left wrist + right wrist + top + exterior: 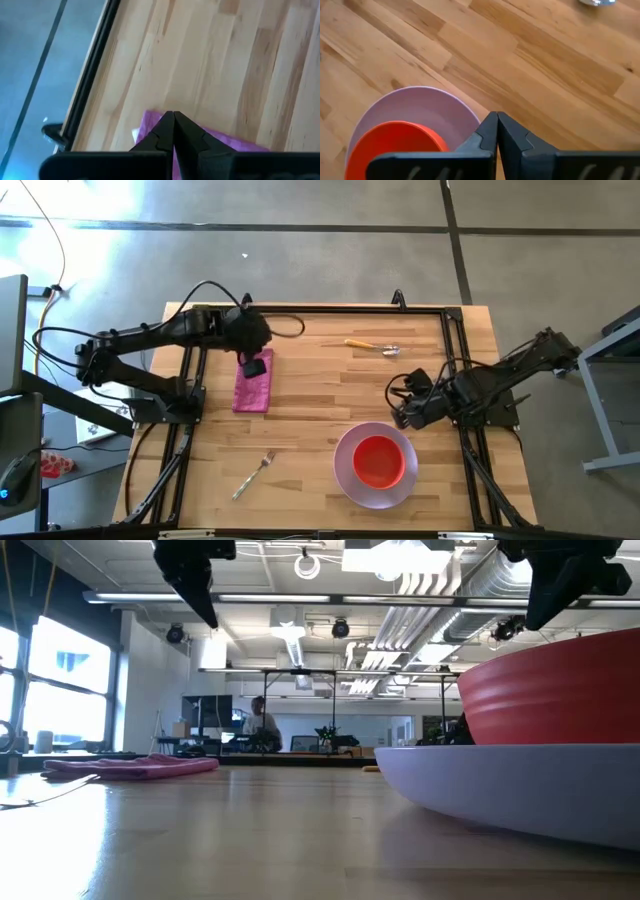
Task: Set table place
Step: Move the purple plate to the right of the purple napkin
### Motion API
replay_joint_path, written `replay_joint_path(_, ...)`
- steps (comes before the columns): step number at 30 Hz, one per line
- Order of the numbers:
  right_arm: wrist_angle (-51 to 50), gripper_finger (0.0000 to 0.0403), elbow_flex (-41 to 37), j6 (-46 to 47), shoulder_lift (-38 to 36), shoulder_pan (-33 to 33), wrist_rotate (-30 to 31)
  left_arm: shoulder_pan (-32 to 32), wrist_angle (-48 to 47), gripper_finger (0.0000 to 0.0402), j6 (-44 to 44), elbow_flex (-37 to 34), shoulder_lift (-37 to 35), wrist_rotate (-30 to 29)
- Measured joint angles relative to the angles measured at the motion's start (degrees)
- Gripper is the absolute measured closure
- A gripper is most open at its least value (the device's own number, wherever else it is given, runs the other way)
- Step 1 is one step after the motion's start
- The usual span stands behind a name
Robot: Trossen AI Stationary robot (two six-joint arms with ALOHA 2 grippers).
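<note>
You have the core of the place down already: the lavender plate (347, 476) sits near the front edge of the table (320, 390), right of centre, and the red bowl (378, 461) rests inside it; that part looks finished. The rest is still scattered; the magenta napkin (253, 385) lies flat toward the left side, well apart from the plate; the silver fork (254, 475) lies at an angle near the front, between napkin and plate but touching neither; the yellow-handled spoon (372, 346) is at the far side, near the back rail, well away from everything else.

Your left gripper (252, 367) hangs over the far end of the napkin with its fingers (165, 131) pressed together and nothing between them; your right gripper (402, 418) hovers just beside the plate's far rim, likewise pinched closed and empty, as its wrist view shows.

So, by my reading, you are under halfway: napkin, fork and spoon each still need bringing alongside the plate; the napkin looks the nearest job for the left arm, the spoon for the right.
</note>
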Motion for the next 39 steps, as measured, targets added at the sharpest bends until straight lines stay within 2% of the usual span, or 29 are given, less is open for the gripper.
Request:
replay_joint_path(5, -0.1, 0.0403, 1.6, -3.3, -0.2, -1.5, -1.1, -2.7, -1.1, 0.0401, -2.5, 0.0, 0.0, -2.2)
replay_joint_path(11, -1.5, 0.0403, 1.5, -0.1, 0.2, -1.4, -6.9, -2.8, 0.0, 0.0402, -2.5, 0.0, 0.0, -2.3)
replay_joint_path(16, -5.8, 0.0403, 1.5, 11.7, 1.2, 4.0, -11.7, -2.8, 0.0, 0.0402, -2.0, 0.0, 0.0, -3.1)
replay_joint_path(20, -7.9, 0.0403, 1.5, 26.3, 4.3, 11.4, -13.4, -2.7, 0.1, 0.0401, -1.2, 0.0, 0.0, -3.1)
replay_joint_path(24, -3.3, 0.0403, 1.4, 42.0, 9.6, 19.8, -16.5, -2.7, 1.1, 0.0401, 1.4, 0.0, 0.0, -3.1)
replay_joint_path(28, 4.7, 0.0403, 1.4, 55.2, 15.3, 26.5, -17.0, -2.7, 4.4, 0.0401, 4.3, 0.0, 0.0, -2.5)
replay_joint_path(32, 10.1, 0.0403, 1.4, 57.5, 20.6, 28.4, -24.1, -2.7, 6.3, 0.0401, 7.0, 0.0, 0.0, -2.1)
replay_joint_path(39, 15.0, 0.0403, 1.4, 57.4, 27.3, 28.6, -24.8, -2.7, 6.1, 0.0401, 8.6, 0.0, 0.0, -1.7)
